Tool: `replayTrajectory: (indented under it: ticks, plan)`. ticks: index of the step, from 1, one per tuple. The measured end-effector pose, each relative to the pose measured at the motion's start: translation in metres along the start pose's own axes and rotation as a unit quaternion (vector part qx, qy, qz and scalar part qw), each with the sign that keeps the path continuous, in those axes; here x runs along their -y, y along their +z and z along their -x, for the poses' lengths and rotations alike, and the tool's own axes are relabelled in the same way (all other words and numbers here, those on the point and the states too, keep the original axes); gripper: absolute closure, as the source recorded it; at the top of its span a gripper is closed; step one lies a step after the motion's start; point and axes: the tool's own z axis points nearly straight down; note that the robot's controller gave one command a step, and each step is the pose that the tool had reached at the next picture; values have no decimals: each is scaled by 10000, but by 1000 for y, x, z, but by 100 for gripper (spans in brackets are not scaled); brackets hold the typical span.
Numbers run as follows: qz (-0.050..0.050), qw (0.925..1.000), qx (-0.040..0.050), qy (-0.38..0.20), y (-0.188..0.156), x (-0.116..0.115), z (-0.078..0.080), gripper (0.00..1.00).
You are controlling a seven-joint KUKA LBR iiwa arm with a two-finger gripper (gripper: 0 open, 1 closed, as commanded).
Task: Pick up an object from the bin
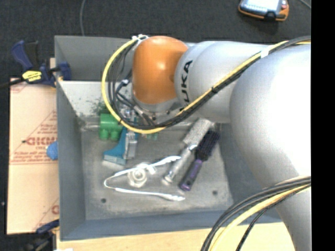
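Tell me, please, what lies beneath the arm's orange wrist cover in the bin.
A green plastic block peeks out beneath the orange wrist cover at its lower left, a teal plastic piece next to it. Anything else directly under it is hidden by the arm.

A robotics lab: a KUKA arm (pixel 261 98) reaching into a grey bin (pixel 68 166).

Bright, even light from above.
Sheen on the glossy orange wrist cover (pixel 154 69); soft shadow inside the grey metal bin (pixel 157 205).
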Motion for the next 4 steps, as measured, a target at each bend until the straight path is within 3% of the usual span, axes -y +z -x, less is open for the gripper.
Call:
replayTrajectory:
  ticks: [1, 2, 3, 4]
  plan:
    - [5, 10000, 37, 24, -5, 1, 2, 0]
    - [-3, 9786, 49, -2056, -19, 16, 26, 0]
    - [4, 9759, 71, -2179, 21, 20, 26, 0]
    - [-17, 9138, 87, -4061, 15, 32, 24, 0]
